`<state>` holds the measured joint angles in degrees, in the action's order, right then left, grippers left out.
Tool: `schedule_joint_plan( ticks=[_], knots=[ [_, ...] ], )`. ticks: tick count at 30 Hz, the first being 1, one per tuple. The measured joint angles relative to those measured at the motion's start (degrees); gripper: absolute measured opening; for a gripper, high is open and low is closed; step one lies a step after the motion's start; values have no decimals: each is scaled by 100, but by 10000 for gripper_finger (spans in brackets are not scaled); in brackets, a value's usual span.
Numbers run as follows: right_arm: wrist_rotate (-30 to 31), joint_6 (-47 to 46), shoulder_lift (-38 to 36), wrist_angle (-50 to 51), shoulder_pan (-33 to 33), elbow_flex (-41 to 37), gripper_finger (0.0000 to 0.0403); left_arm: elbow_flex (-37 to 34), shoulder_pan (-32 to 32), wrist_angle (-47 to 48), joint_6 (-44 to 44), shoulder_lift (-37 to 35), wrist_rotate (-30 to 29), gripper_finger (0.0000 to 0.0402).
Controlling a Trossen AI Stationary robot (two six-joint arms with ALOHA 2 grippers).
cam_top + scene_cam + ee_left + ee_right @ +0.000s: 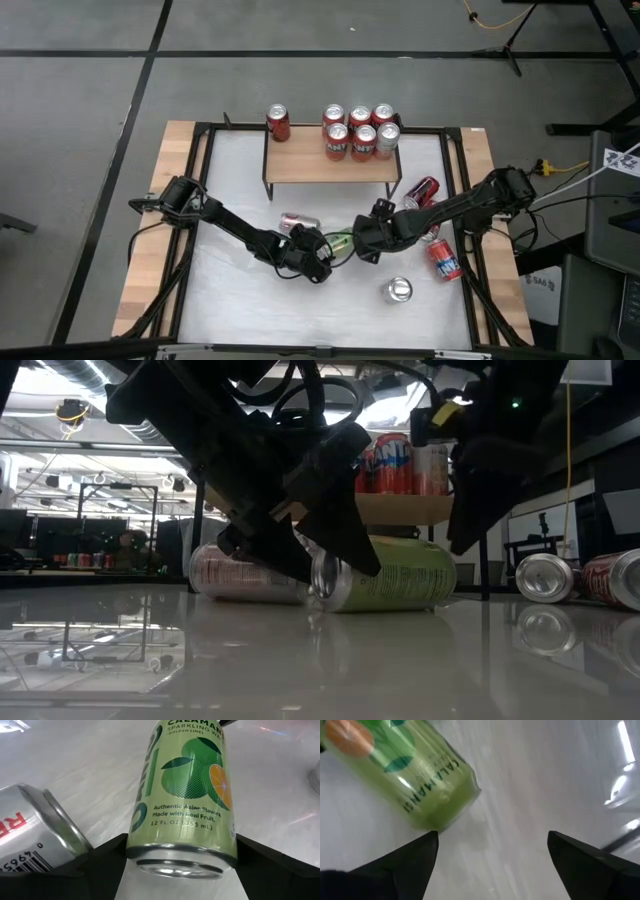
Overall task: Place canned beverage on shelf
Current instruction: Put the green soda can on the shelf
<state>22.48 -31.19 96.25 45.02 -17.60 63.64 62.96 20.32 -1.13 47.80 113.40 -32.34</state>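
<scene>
A green can lies on its side on the white table, in front of the shelf, a wood plank on black legs. My left gripper is at table level and open around the can's bottom end. My right gripper is open and empty just beyond the can's top end, and hangs a little above the table. A silver and red can lies right beside the green one. My left gripper has the green can's bottom end between its two fingers, one on each side of the wall. The fingers come low from the table's near left, along the can. The can lies on its side on the table.
Several red and silver cans stand on the shelf's right half and one red can on its left. Three red cans lie at the right. A silver can stands near the front.
</scene>
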Motion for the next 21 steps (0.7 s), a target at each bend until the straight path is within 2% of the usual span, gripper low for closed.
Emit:
schedule_joint_plan(
  ticks=[5, 16, 21],
  knots=[
    [-8, 24, 0, -312, -1, -120, 363, 0, 2, 3, 2, 0, -4, 324],
    [69, -17, 0, 305, -1, -59, 363, 0, 2, -3, 2, 0, 11, 324],
    [287, -30, 1, 156, 2, -59, 363, 0, 2, -4, 2, 0, 7, 324]
  ],
)
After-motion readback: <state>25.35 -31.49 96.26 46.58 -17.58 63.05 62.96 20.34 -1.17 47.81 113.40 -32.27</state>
